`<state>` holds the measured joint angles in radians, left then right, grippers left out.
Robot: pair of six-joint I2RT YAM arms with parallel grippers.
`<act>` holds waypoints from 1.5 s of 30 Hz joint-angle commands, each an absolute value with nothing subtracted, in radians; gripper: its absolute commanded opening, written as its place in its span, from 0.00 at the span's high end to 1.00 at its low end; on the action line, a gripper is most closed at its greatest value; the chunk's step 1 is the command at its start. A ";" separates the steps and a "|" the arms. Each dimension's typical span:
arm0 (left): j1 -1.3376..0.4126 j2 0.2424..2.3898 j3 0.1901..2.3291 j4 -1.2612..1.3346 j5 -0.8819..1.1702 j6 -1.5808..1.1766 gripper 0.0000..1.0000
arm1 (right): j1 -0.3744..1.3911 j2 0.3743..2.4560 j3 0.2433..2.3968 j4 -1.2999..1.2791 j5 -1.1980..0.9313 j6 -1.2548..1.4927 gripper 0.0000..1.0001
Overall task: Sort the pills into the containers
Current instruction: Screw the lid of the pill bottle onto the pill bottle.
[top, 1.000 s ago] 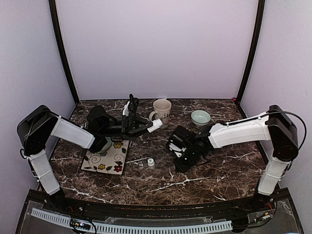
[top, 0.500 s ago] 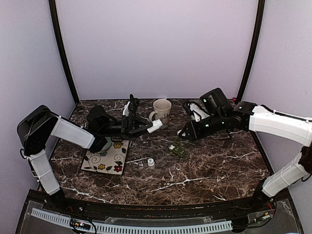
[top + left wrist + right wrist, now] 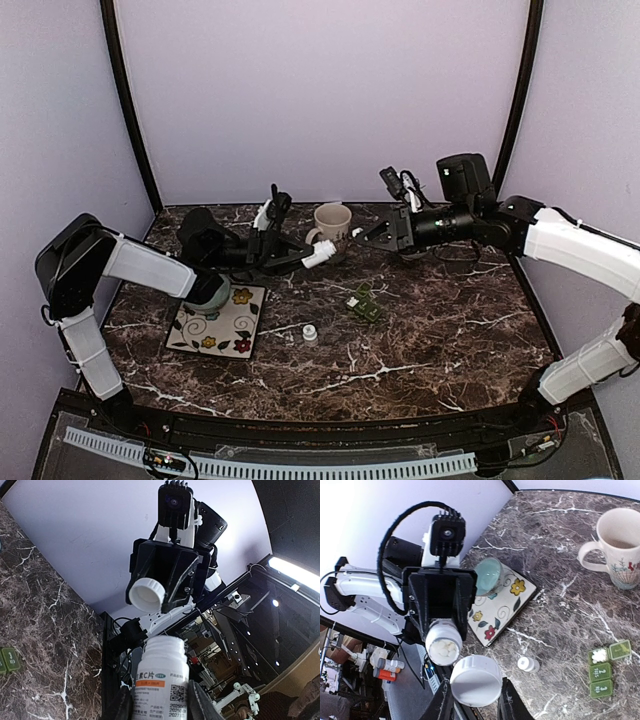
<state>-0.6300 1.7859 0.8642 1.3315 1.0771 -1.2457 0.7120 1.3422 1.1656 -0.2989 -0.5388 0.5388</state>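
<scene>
- Pill box (image 3: 365,306) is lying flat on the table (image 3: 450,345), approx mid-table, in front of the mug (image 3: 333,222) & a bit to its right. Nothing is touching it.
- Rt wrist view is showing its 3 joined compartments. The end one is standing open w/ lid flipped back, and white pills (image 3: 599,655) are sitting inside. The other 2, marked 2 & 3, are lying closed.
- Pill bottle (image 3: 161,672), white w/ a printed label, is hanging in the air above the table. The left gripper (image 3: 161,700) is clamping it, one finger on each side of the body.
- Bottle neck is uncapped & pointing toward the right arm, just beside the mug's handle. Rt wrist view is looking into the mouth: more white pills inside.
- Cap (image 3: 476,679), white & round, is being pinched by the right gripper (image 3: 475,699), jaws closed on its rim. It is facing the bottle mouth but is apart from it.
- Both grippers are hovering over the back of the table, left one on the mug's left, right one on its right.
- Small white vial (image 3: 310,333) is standing on the table between pill box & plate (image 3: 225,325), apart from both.
- Plate is square w/ a floral print and is lying on the left of the table, w/ the left arm passing over it. A teal bowl (image 3: 489,575) is sitting at its back corner.
</scene>
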 commanded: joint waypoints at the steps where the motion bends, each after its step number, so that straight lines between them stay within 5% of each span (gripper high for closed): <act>1: -0.621 1.778 0.916 1.383 1.124 -1.281 0.92 | 0.706 1.327 1.209 -0.193 -0.651 0.581 0.93; 45: -0.626 1.820 1.009 1.365 1.126 -1.304 0.91 | 0.773 1.414 1.248 -0.140 -0.633 0.563 0.94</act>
